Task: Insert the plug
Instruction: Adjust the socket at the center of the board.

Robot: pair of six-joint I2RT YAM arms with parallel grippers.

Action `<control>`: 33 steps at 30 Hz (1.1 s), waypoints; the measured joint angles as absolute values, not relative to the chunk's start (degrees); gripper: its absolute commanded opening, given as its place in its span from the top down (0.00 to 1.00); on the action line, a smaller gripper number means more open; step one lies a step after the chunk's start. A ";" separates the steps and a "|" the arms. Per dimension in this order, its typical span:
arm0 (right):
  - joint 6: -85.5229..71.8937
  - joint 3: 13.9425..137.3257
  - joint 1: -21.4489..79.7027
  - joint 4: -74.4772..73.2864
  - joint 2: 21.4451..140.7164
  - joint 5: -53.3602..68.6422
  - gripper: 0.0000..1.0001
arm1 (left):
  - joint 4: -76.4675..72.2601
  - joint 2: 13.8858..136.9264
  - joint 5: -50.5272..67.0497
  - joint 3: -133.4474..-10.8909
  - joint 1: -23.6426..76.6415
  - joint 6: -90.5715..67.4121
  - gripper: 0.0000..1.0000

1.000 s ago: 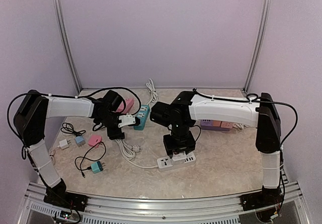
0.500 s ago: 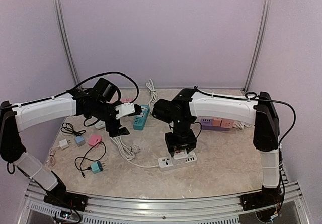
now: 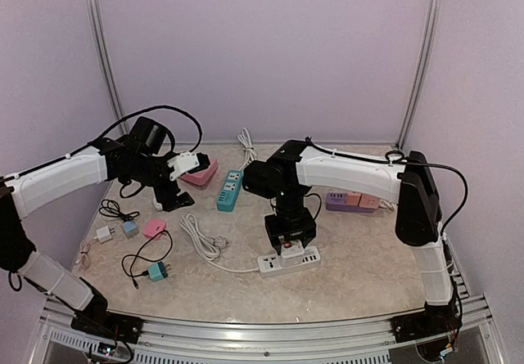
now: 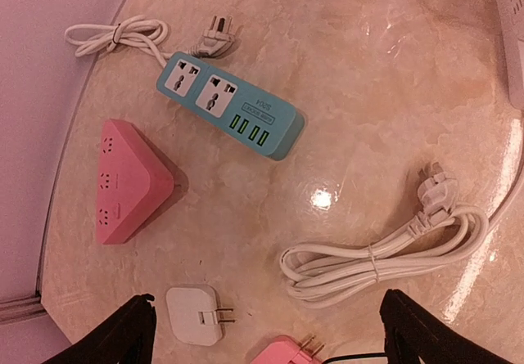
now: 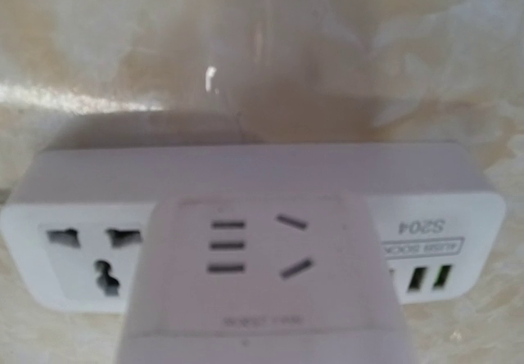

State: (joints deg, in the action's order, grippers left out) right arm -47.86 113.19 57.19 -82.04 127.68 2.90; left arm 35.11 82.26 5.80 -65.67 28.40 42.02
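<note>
Sitting on the middle of the white power strip (image 5: 246, 168), toward the front of the table (image 3: 368, 274), the white plug adapter (image 5: 254, 258) lies right under your right gripper (image 3: 288, 237). You cannot tell whether that gripper is clamped on it. Your left gripper (image 4: 266, 335) hangs spread wide and empty above the coiled white cable (image 4: 385, 249), teal strip (image 4: 229, 106) and pink triangular strip (image 4: 127, 180).

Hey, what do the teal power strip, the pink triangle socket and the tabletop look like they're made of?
Teal power strip: moulded plastic, satin, by its even colour and rounded edges. Pink triangle socket: likely matte plastic, no glare. Tabletop: polished marble or a marble-look laminate; veined, with bright reflections.
</note>
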 measured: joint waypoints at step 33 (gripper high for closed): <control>-47.24 114.41 58.65 -75.50 121.34 -8.43 0.14 | 39.66 76.64 5.58 -65.73 24.93 41.80 0.05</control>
